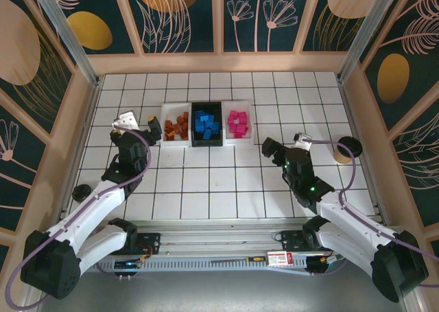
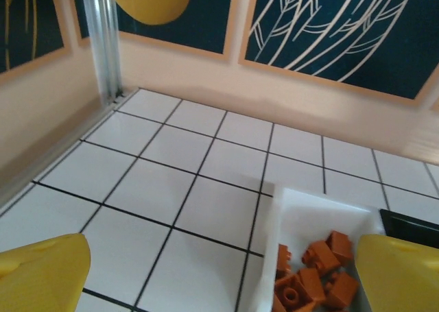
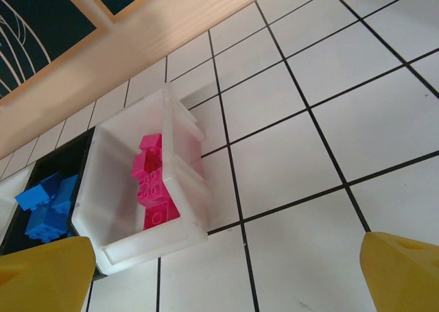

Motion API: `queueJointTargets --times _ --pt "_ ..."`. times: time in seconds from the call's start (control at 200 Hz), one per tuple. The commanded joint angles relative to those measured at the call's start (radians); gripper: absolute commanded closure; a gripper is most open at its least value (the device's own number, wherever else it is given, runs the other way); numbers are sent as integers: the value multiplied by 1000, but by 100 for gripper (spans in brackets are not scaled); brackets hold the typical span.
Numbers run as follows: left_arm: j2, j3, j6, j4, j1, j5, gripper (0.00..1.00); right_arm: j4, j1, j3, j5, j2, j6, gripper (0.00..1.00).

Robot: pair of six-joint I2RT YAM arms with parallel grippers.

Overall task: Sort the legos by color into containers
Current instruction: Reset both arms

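Observation:
Three containers stand side by side at the back centre. The left white tray (image 1: 166, 109) (image 2: 312, 212) holds orange-brown legos (image 1: 178, 127) (image 2: 312, 271). The black tray (image 1: 206, 145) (image 3: 68, 158) holds blue legos (image 1: 206, 125) (image 3: 44, 206). The right white tray (image 1: 250, 124) (image 3: 185, 168) holds pink legos (image 1: 237, 123) (image 3: 152, 182). My left gripper (image 1: 139, 129) (image 2: 219, 278) is open and empty over bare tiles just left of the orange tray. My right gripper (image 1: 285, 149) (image 3: 226, 278) is open and empty, to the right of and nearer than the pink tray.
A dark round cup (image 1: 348, 147) stands on the tiles at the right near the wall. A small black knob (image 1: 82, 190) lies near the left wall. Wooden walls close the tiled floor on three sides.

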Motion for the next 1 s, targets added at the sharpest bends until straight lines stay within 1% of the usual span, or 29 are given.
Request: queueJointTargets --times 0.0,0.075,0.15,0.295,0.435,0.546,0.626,0.681,0.741,0.866,0.896,0.951,0.996 --pt "26 27 161 150 14 -63 2 21 3 -4 62 4 -6 1" --pt "38 -1 212 213 35 -46 2 29 0 -8 57 7 -11 1" --pt "63 -34 236 251 75 -24 1 53 -2 -21 32 5 -30 1" --pt "156 -98 272 317 143 -4 1 89 -3 -42 9 -5 -61 1" --pt "269 -179 276 505 169 -3 2 98 -5 -60 15 -28 -65 1" --pt "358 -223 246 668 176 25 1 109 -5 -78 7 -40 -75 1" --pt "434 -233 255 764 178 45 1 114 -6 -83 2 -40 -80 1" --pt "460 -185 278 693 183 71 1 118 -6 -84 -3 -38 -87 1" --pt "479 -182 324 716 185 122 1 122 -5 -84 11 -35 -84 1" --pt "476 -220 378 792 187 143 1 126 -7 -81 33 -18 -79 1" --pt "472 -220 375 791 195 163 1 126 -5 -80 34 -12 -80 1" --pt "476 -196 359 740 224 239 2 130 -6 -79 29 1 -84 1" --pt "490 -174 354 710 233 253 2 134 -8 -78 25 9 -87 1"
